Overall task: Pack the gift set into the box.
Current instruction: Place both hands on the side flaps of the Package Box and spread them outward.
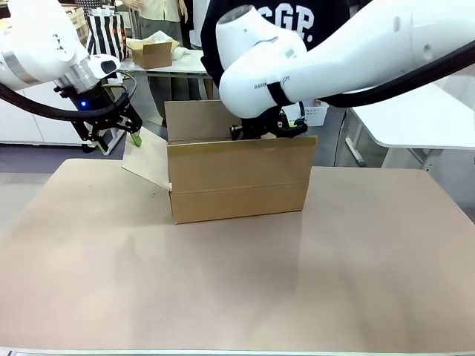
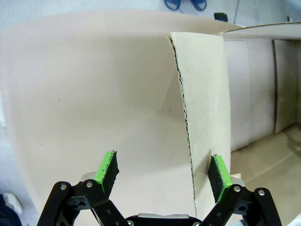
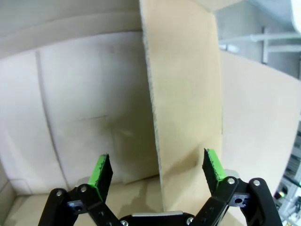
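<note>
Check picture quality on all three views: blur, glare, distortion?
Front view: even, soft light, no glare, only a faint shadow beside the box on the table. Left wrist view: sharp, but the wide lens bows the table's far edge; the flap between the left gripper's open fingers reads crisp. Right wrist view: a little soft, the box's inside slightly blurred beyond the right gripper.

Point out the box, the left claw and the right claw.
box (image 1: 237, 182), front view, near side wall.
left claw (image 2: 162, 170), left wrist view, midway between fingertips.
right claw (image 3: 157, 170), right wrist view, midway between fingertips.
</note>
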